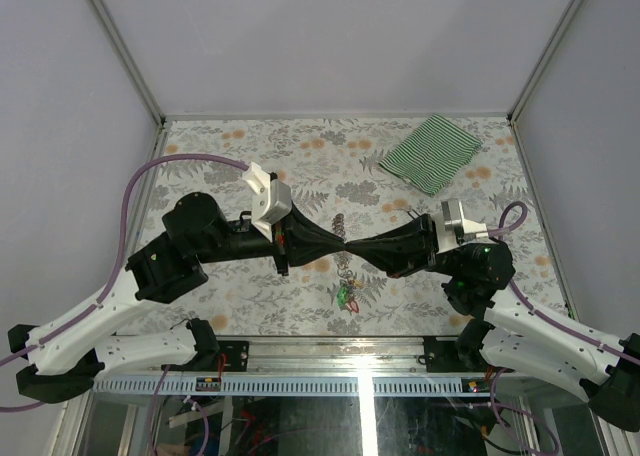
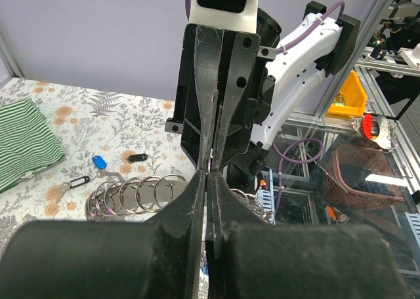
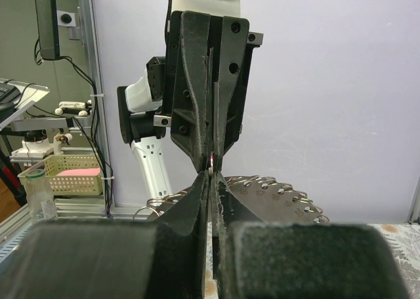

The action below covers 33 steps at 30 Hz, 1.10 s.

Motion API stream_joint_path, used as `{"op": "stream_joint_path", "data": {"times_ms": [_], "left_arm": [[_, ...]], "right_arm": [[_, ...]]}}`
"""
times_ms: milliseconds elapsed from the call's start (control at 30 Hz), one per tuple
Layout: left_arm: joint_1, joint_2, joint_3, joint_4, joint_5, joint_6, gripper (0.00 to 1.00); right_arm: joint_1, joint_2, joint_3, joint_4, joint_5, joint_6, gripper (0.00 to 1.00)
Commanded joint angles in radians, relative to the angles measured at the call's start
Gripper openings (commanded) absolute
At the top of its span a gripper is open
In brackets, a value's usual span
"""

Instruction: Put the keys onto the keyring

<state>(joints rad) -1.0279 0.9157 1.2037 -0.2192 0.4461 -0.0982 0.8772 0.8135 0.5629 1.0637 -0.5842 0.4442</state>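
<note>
My left gripper and right gripper meet tip to tip over the table's middle, both shut. A small reddish glint shows at the junction in the left wrist view and the right wrist view; it looks like a key tag. A thin silver piece sits between the right fingertips. The keyring, a grey metal plate with several split rings, lies just under and behind the tips. Keys with blue, black and clear tags lie beyond it. Green and red tagged keys lie nearer.
A green-striped cloth lies at the far right of the floral table, also at the left in the left wrist view. Grey walls stand on three sides. The metal frame rail runs along the near edge.
</note>
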Motion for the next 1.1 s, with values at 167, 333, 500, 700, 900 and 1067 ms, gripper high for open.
{"op": "stream_joint_path", "data": {"times_ms": [167, 333, 500, 700, 900, 1067], "left_arm": [[-0.006, 0.013, 0.036, -0.008, 0.003, 0.023, 0.00], [-0.006, 0.022, 0.081, -0.106, 0.001, 0.057, 0.00], [-0.006, 0.044, 0.131, -0.207, 0.008, 0.097, 0.00], [-0.005, 0.091, 0.199, -0.319, 0.016, 0.145, 0.00], [-0.005, 0.137, 0.252, -0.392, 0.031, 0.181, 0.00], [-0.006, 0.160, 0.281, -0.432, 0.037, 0.202, 0.00]], "right_arm": [[0.004, -0.030, 0.053, -0.023, 0.006, -0.072, 0.07], [0.004, -0.088, 0.089, -0.227, -0.008, -0.184, 0.23], [0.003, -0.135, 0.148, -0.475, -0.029, -0.317, 0.29], [0.004, -0.147, 0.236, -0.741, -0.053, -0.405, 0.31], [0.005, -0.114, 0.286, -0.861, -0.079, -0.420, 0.32], [0.004, -0.090, 0.304, -0.898, -0.105, -0.430, 0.33]]}}
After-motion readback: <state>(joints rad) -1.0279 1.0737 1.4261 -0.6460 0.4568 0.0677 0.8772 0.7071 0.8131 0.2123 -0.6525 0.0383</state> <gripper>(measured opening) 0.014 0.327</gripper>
